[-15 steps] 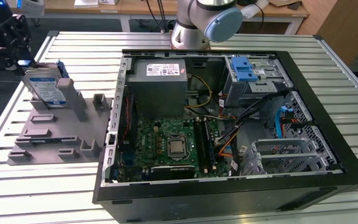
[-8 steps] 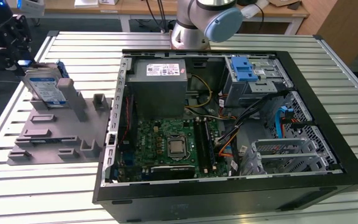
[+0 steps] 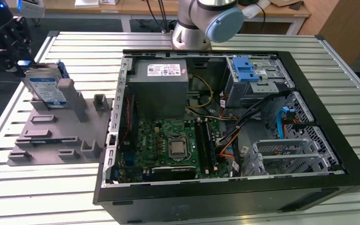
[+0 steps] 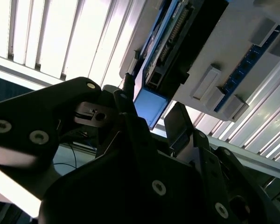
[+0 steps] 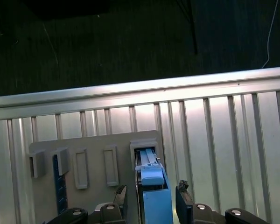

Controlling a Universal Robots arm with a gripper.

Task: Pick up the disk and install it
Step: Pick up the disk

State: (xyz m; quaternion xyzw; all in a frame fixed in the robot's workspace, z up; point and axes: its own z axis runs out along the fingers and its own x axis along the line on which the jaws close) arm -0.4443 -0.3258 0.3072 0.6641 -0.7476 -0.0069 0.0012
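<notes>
**Exterior view: disk (image 3: 45, 89) standing in a grey fixture (image 3: 55, 136), outside the computer case (image 3: 230, 197)**

Item: flat silver drive with a white-and-blue label on its broad face and a blue plastic carrier along its edges.

Position: on edge and upright, in a slot at the far end of the fixture. The fixture lies on the slatted metal tabletop (image 3: 330, 61), just beside the open case on the exterior view's left.

Gripper (image 5: 151, 191): directly over the disk. In the first wrist view the two dark fingers (image 5: 183, 196) stand apart, one on each side of the blue carrier. A narrow gap shows on each side, so they hold nothing.

Second wrist view: the drive's narrow edge with a row of contacts and a blue tab, seen past the dark gripper body.

Hidden or unclear:
- The fixture's slot covers the disk's lower part.
- The first wrist view gives the disk's top edge and cuts it off at the picture's border.
- In the exterior view the gripper is dark against a dark background, and its fingertips are hard to make out.
</notes>
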